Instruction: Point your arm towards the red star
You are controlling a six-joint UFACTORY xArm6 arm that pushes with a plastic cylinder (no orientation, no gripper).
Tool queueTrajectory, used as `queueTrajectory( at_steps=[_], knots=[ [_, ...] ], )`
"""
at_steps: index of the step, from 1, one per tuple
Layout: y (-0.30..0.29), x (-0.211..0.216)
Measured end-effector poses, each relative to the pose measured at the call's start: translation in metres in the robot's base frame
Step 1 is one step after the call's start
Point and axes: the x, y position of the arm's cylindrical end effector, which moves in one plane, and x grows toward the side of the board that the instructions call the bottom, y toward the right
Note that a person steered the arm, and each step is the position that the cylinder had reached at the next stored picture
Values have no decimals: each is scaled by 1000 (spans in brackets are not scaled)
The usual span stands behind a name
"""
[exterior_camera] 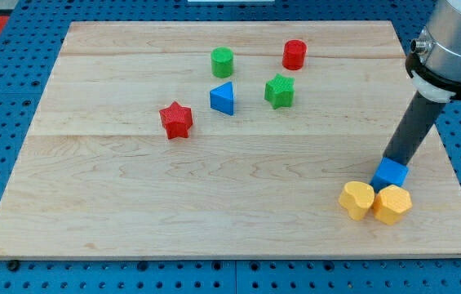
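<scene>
The red star (176, 120) lies left of the board's middle. My tip (387, 161) is far to the view's right of it, its end hidden just behind a blue cube (390, 174) near the lower right. The dark rod (411, 131) rises from there to the arm at the view's upper right.
A yellow heart-like block (356, 199) and a yellow hexagon (392, 204) sit just below the blue cube. A blue triangle (223, 98), green cylinder (223, 62), green star (279, 91) and red cylinder (294, 54) lie at the upper middle. The wooden board (132, 212) rests on a blue pegboard.
</scene>
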Motion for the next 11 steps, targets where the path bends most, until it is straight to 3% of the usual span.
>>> queueTrajectory(
  at_steps=[1, 3, 5, 7, 8, 9, 11],
  knots=[
    [-25, -17],
    [-138, -30],
    [-210, -18],
    [-329, -16],
    [-366, -51],
    [-364, -79],
    [-318, -81]
  ],
)
